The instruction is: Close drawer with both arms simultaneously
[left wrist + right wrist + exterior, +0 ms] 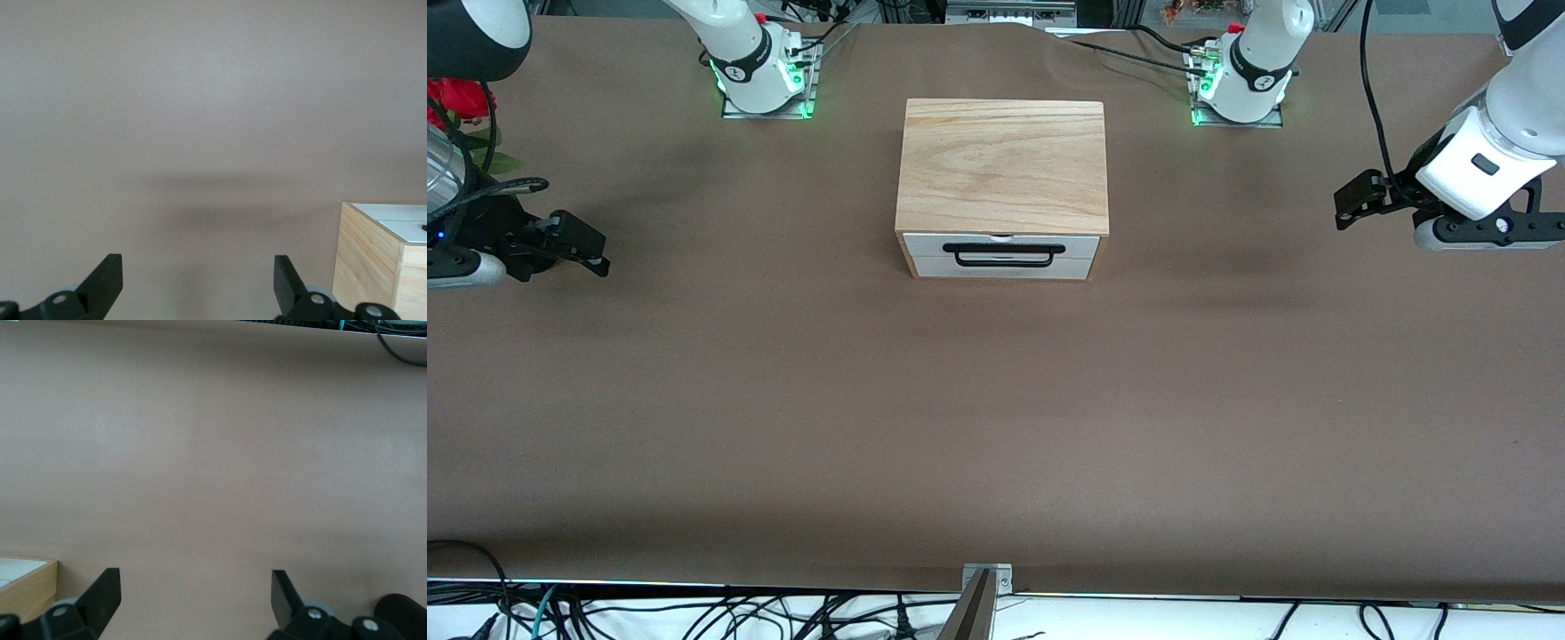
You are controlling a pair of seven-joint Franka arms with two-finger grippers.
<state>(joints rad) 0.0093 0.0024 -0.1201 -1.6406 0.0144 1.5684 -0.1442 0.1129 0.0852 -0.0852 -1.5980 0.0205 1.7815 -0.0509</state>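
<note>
The light oak box (1003,164) stands mid-table toward the robots' bases. The drawer (1001,257), with a white front panel and a black wire handle (1003,255), sits about flush with the box's front, which faces the front camera. My left gripper (1352,203) is open and empty, high over the table toward the left arm's end, well apart from the box. My right gripper (585,245) is open and empty toward the right arm's end. The left wrist view shows open fingers (107,280) and the box's corner (373,267). The right wrist view shows open fingers (105,593) and another corner of the box (27,590).
Brown cloth (996,418) covers the table. Red flowers (458,102) stand by the right arm's end. The arm bases (765,76) (1240,84) stand along the table edge farthest from the front camera. Cables (694,613) and a metal bracket (987,578) lie at the edge nearest it.
</note>
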